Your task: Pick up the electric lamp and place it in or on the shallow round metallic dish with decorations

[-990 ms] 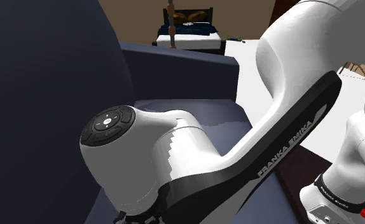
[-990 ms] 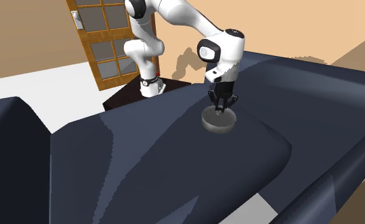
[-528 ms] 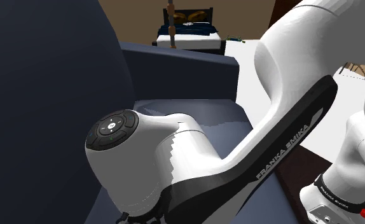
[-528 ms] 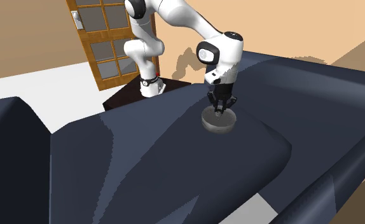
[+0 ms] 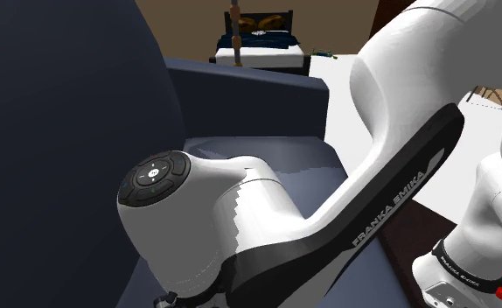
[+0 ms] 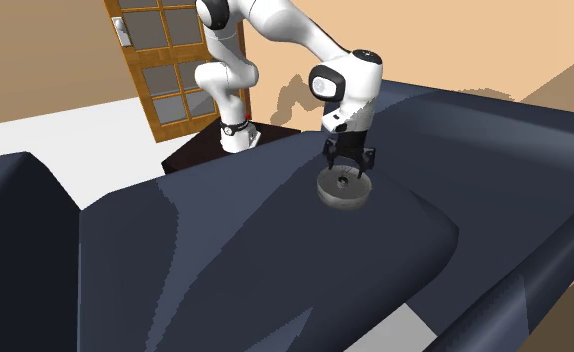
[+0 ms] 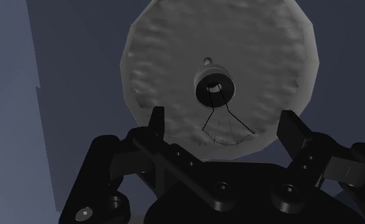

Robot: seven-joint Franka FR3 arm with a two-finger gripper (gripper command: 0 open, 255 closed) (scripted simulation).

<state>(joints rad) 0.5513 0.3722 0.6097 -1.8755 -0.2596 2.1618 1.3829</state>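
A shallow round grey dish (image 7: 175,38) with a bumpy rim lies on a dark blue cushion (image 6: 275,230). The lamp, a small dark bulb (image 7: 213,89) with thin wire loops, rests at the dish's middle, and it is a dark speck (image 6: 342,181) in the second exterior view. My black gripper (image 7: 224,127) hangs just above the dish (image 6: 327,192) with its fingers (image 7: 156,124) spread wide apart, touching neither bulb nor dish. In the second exterior view the gripper (image 6: 348,160) points straight down over the dish.
The dish lies on a large dark blue sofa with raised sides (image 6: 515,140). My white arm (image 5: 345,201) blocks most of the shoulder view. A wooden door with glass panes (image 6: 160,60) stands behind the dark stand (image 6: 200,152). A bed (image 5: 258,48) stands far back.
The fingers have opened and let go of the bulb, which now lies in the dish. The hand has come down slightly.
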